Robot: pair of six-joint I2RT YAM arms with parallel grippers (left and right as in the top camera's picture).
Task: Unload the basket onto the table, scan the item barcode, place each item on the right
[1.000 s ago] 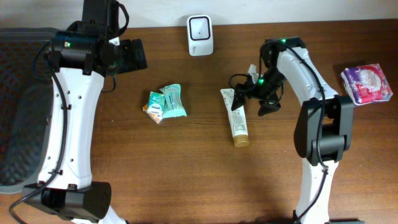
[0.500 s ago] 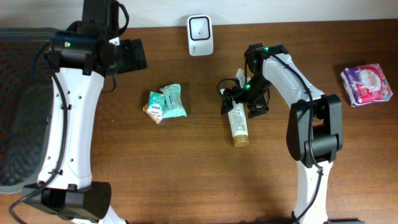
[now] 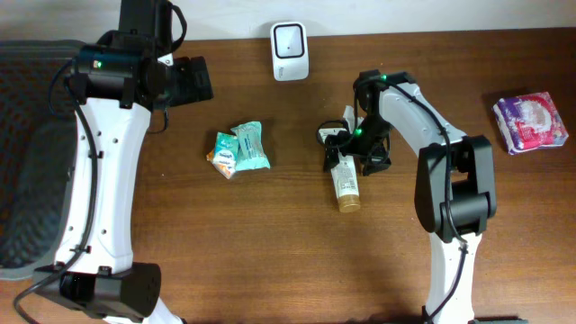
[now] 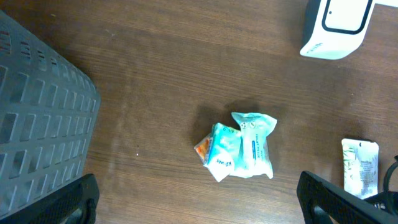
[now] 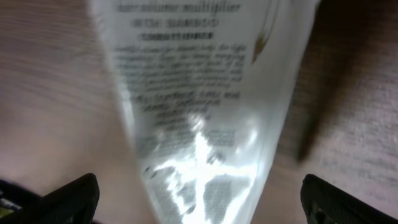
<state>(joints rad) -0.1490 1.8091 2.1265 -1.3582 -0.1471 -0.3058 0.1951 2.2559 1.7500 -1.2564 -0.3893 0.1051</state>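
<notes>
On brown wood table: tube, scanner, grey crate.

The right arm has swung left across the table, from just right of the tube to directly over it. Its jaws, which hung beside the tube a second ago, now straddle its flat far end, which is still partly visible from overhead.

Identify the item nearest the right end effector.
The gold-capped white tube, directly under the right end effector; teal packets and purple pack lie farther off.
</notes>
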